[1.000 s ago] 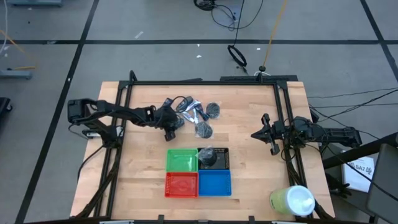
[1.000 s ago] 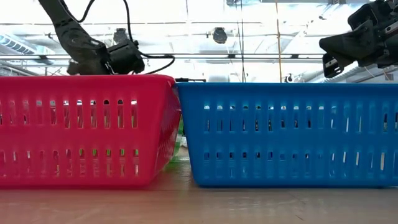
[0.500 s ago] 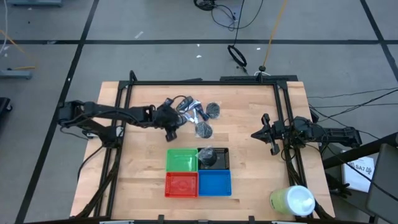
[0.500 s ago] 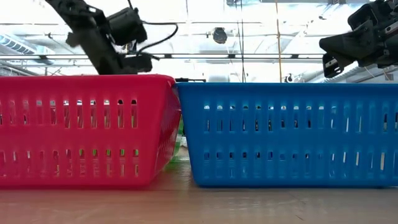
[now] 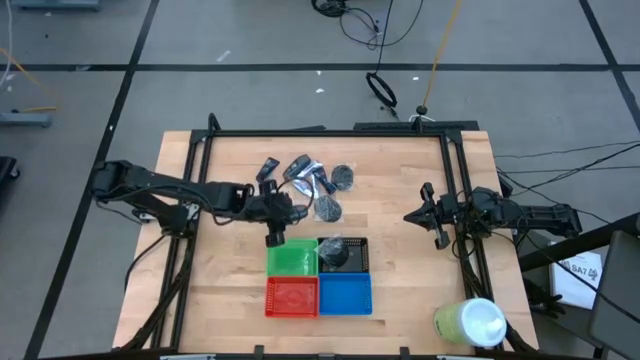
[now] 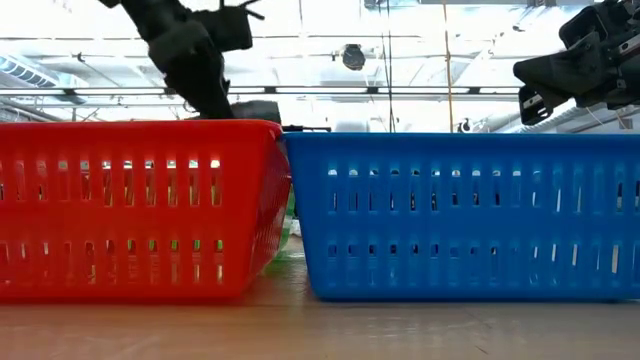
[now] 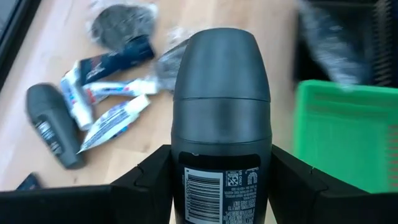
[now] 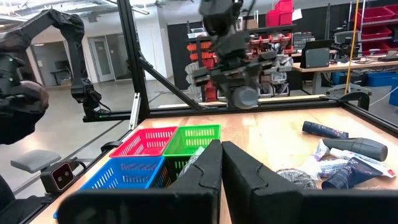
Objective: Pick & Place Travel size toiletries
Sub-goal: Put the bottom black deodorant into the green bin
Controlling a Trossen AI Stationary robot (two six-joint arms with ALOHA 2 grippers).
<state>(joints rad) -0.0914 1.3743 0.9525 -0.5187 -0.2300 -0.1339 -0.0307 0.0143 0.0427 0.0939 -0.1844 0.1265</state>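
Some legible text on the white box at the right.

A grey floor (image 5: 80,90) crossed by dark lines surrounds the wooden bench (image 5: 400,250), cables (image 5: 365,25) trailing at upper centre; shelves of red bins (image 8: 280,15) stand behind a far workbench (image 8: 329,65)

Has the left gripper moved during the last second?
Yes. The left gripper, shut on a dark grey deodorant, moved from the toiletry pile toward the green tray.
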